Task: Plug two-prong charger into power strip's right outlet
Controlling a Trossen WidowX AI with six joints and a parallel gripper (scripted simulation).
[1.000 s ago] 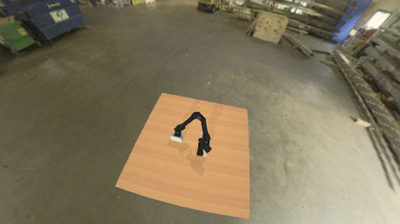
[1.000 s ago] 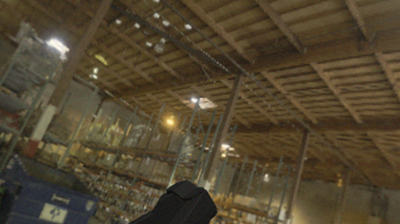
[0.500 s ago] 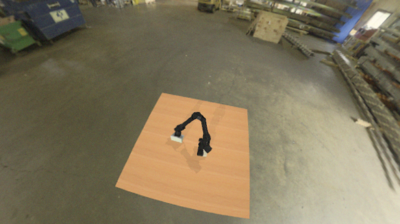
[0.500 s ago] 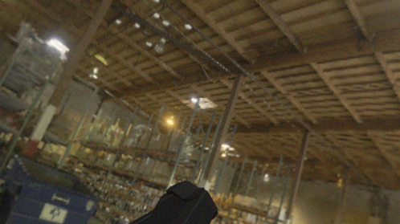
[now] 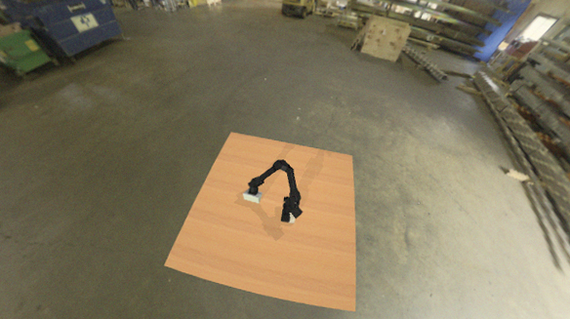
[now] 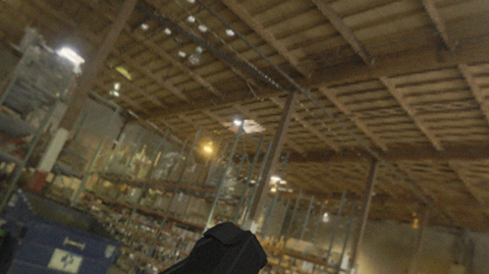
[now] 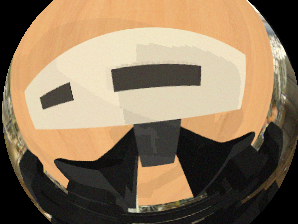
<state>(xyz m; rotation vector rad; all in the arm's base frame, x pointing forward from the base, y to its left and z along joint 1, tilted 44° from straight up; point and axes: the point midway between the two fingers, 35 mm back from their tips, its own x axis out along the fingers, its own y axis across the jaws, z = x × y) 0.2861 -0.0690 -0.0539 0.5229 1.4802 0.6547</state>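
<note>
The cream power strip (image 7: 220,95) (image 5: 292,218) lies on the table, with a small dark outlet patch at its left and a larger one near its middle in the wrist view. My gripper (image 7: 153,128) is shut on the dark grey charger (image 7: 154,131), a small block between the two black fingers. The charger's far end meets the strip's near edge in the wrist view, below the larger patch. The prongs are not visible, and whether charger and strip touch cannot be told. In the top view the gripper hides most of the strip.
The wooden table (image 5: 260,271) carries the arm's pale base (image 5: 252,197), to the left of the strip in the top view. The black arm (image 5: 281,165) arches between base and strip. The exterior view shows only part of the arm (image 6: 233,265) and the warehouse.
</note>
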